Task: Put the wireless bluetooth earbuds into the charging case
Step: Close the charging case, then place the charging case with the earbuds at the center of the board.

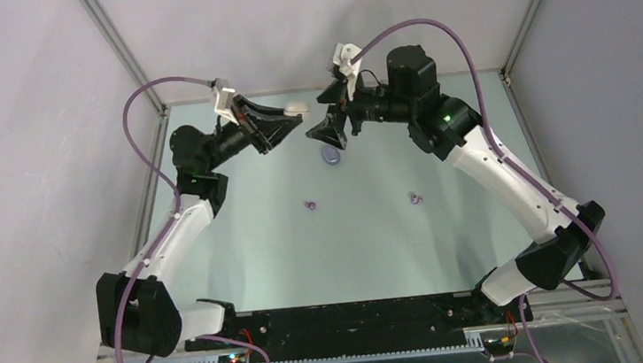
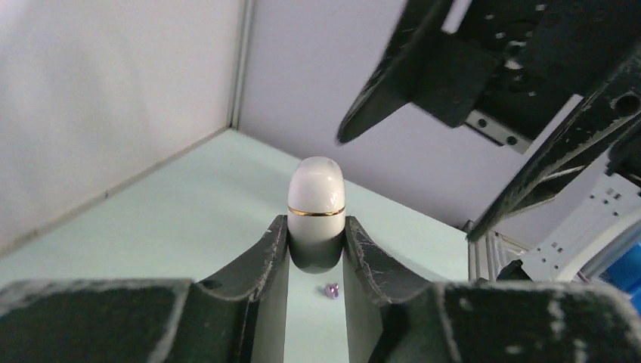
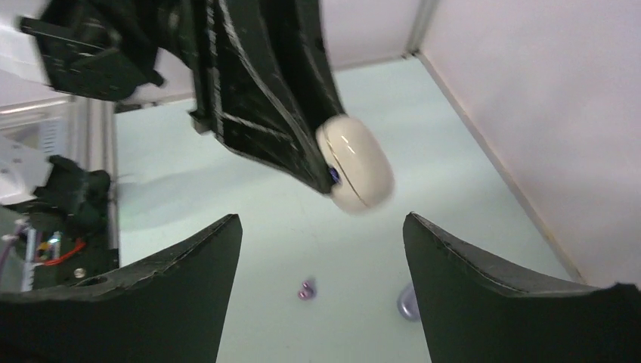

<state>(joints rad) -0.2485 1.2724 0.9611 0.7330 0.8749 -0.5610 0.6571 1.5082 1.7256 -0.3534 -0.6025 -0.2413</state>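
White charging case clamped in left gripper; right gripper, spread wide and empty, should approach it squarely.

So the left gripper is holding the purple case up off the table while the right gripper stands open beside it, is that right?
Not quite: the left gripper holds the white case, not a purple one, as the left wrist view shows. It is up off the table, and the right gripper does stand open beside it.

white case base hidden between left jaws, purple case half behind right jaws; purple earbuds too small for detail
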